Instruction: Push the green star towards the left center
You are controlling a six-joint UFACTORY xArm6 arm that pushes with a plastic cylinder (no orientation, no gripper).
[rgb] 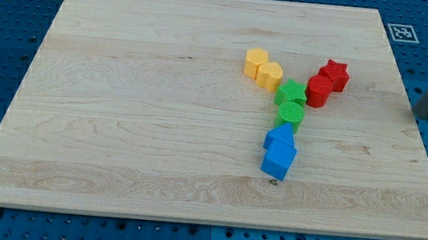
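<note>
While our tip sits at the counter's right edge, the green star lies right of centre.
Our end effector is a bare rod with no jaws to spread or press. The star touches the green cylinder, with yellow blocks left, red blocks right, and blue blocks nearer.

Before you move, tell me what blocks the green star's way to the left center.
Nothing visible does: the board left of the green star is bare. The yellow blocks sit just up-left of it. My tip is far right, the red blocks lying between.
</note>
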